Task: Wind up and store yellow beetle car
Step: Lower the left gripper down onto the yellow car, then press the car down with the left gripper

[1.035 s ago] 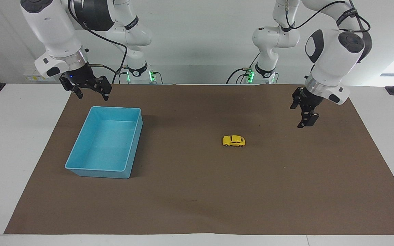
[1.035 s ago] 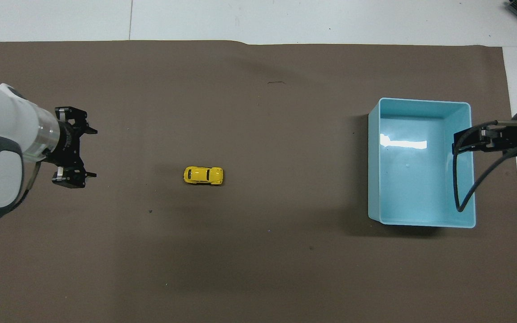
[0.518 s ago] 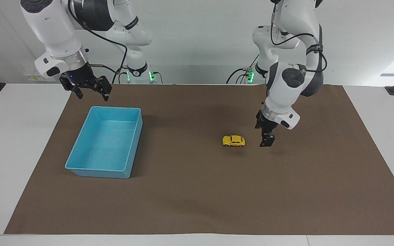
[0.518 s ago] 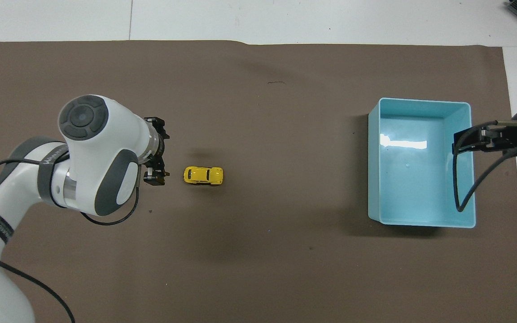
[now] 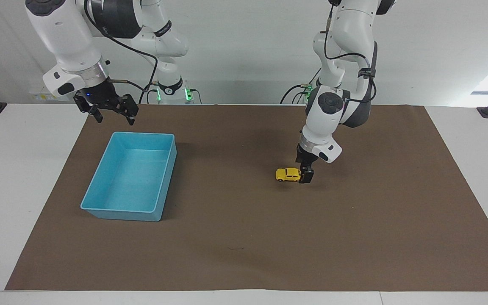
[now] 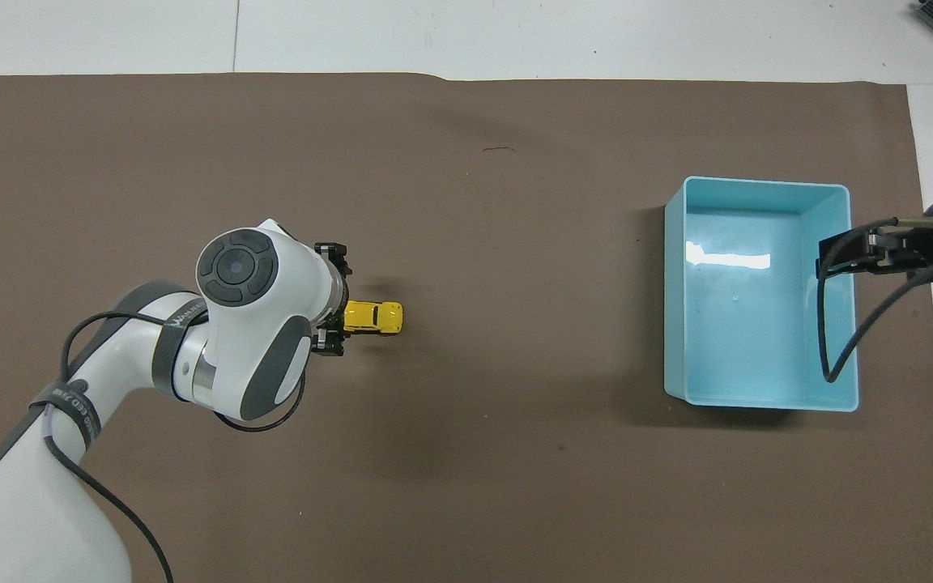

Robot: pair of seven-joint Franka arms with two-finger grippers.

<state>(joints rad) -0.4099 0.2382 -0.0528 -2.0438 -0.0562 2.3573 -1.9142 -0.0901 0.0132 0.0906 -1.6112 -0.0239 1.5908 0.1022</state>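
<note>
The yellow beetle car [image 5: 287, 174] [image 6: 375, 316] stands on its wheels on the brown mat [image 5: 244, 237], lengthwise along the table. My left gripper [image 5: 303, 172] [image 6: 336, 300] is a little above the mat at the car's end toward the left arm's side. It is open, one finger on each side of that end, and no grip on the car shows. My right gripper [image 5: 115, 117] [image 6: 845, 253] waits open in the air over the blue tray's outer edge, at the right arm's end of the table.
The blue tray [image 5: 100, 209] [image 6: 758, 185] sits on the mat toward the right arm's end of the table, with nothing in it. White table surface [image 5: 19, 178] borders the mat on every side but the robots' side.
My left arm has swung in from its own end of the table and come down at the car's end. The car and the right arm have not moved.
</note>
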